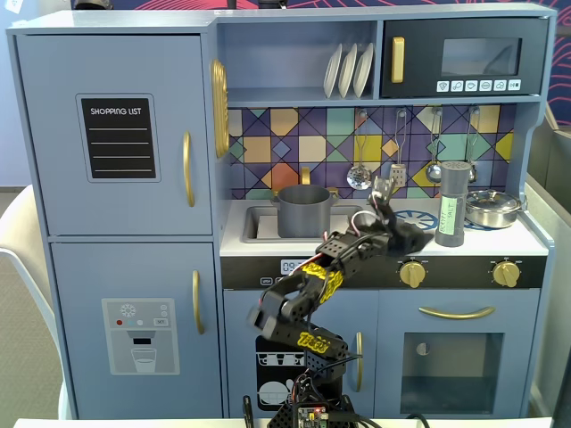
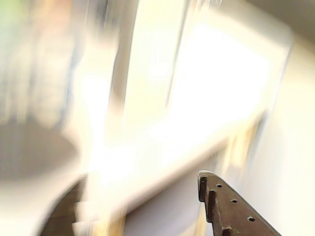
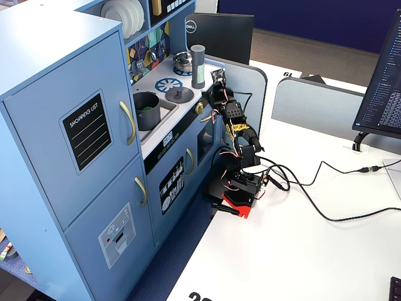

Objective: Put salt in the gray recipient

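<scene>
Gripper point(image 1: 382, 192) is hanging out over the toy kitchen's countertop point(image 1: 375, 241) right now, poking up at the end of the arm point(image 1: 308, 294), and as far as I can tell it's carrying nothing. How far it's spread I honestly can't say: the front fixed view only shows a small jumble of parts up there, and the wrist view is a blown-out blurry mess with two brown fingers point(image 2: 231, 209) sticking in from the lower left and lower right. No sign of anything sitting against either finger.

Going left to right in the front fixed view: the gray recipient point(image 1: 304, 210) is sitting in the sink point(image 1: 257, 223), at roughly 9 o'clock from the gripper. Then the gripper itself. Then the salt point(image 1: 452, 203), standing upright at about 3 o'clock from it, clearly apart, not touching. Just past that at the far right is a shiny steel pan point(image 1: 492, 208), which isn't the target.

So the whole next move is hinging on that 3 o'clock gap. The salt's long axis is running straight up and down, so my guess is the gripper needs to be swinging rightward and coming at it from the side, fingers either side of the body.

In the angled fixed view the salt point(image 3: 198, 66) is standing near the back of the counter, with a flat gray lid point(image 3: 179, 95) lying between it and the recipient point(image 3: 146, 110).
</scene>
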Robot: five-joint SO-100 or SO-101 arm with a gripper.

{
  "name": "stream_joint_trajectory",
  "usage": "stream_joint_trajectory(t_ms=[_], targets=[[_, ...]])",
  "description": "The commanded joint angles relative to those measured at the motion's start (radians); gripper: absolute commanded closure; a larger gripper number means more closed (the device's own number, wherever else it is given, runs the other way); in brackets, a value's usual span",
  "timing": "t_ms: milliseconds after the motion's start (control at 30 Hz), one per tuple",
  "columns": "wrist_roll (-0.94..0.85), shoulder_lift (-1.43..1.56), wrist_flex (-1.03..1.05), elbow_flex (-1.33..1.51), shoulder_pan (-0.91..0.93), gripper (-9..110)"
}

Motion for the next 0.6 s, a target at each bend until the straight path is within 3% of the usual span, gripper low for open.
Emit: stream_joint_trajectory(t_ms=[0,233,567], targets=[[0.008,-0.117,-0.179,-0.153,0.029,51],[0.094,-0.351,-0.227,-0.371,0.018,42],[0.109,-0.626,-0.264,-0.560,0.009,43]])
